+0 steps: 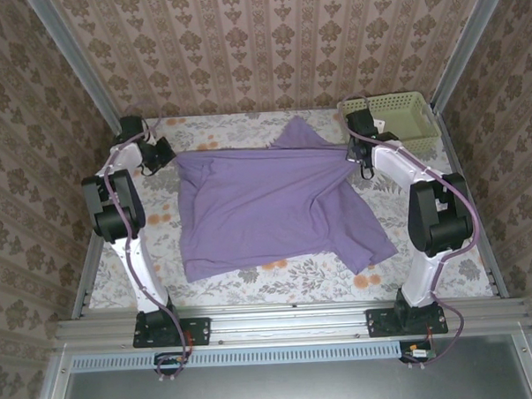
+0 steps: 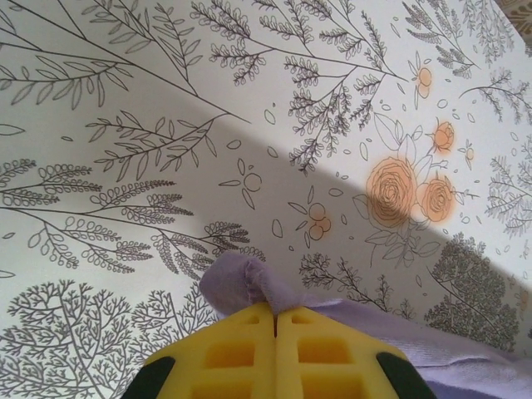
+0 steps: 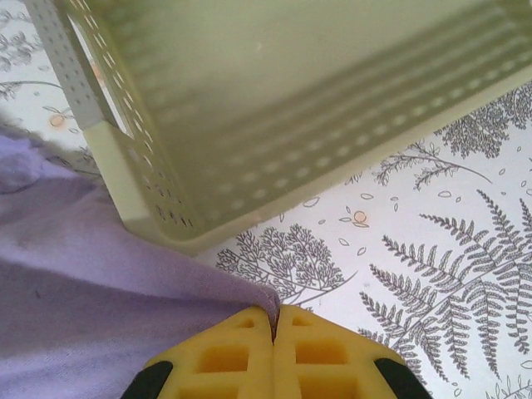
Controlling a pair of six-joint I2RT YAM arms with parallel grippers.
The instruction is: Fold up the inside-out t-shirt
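A staged robot test booth: wallpapered walls point(image 1: 268, 49), aluminium frame point(image 1: 289, 320), floral tablecloth point(image 1: 282, 271).

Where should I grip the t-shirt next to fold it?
Likely the near corners of the t-shirt, approached from the arms' side: they lie flat and loose, while the left gripper and right gripper pinch its taut far edge.

Setup sits on a table point(image 1: 287, 271) covered with a white cloth printed in grey ferns and branches, plus a few orange roses point(image 2: 391, 191). Beige-brown damask wallpaper point(image 1: 268, 40) boxes the table in at the back and on both sides. Silver metal posts point(image 1: 73, 58) rise slanting from its far corners, and a ribbed metal rail point(image 1: 289, 322) runs along its near edge. Light's soft, with a broad diagonal shadow point(image 2: 166, 249) across the cloth.
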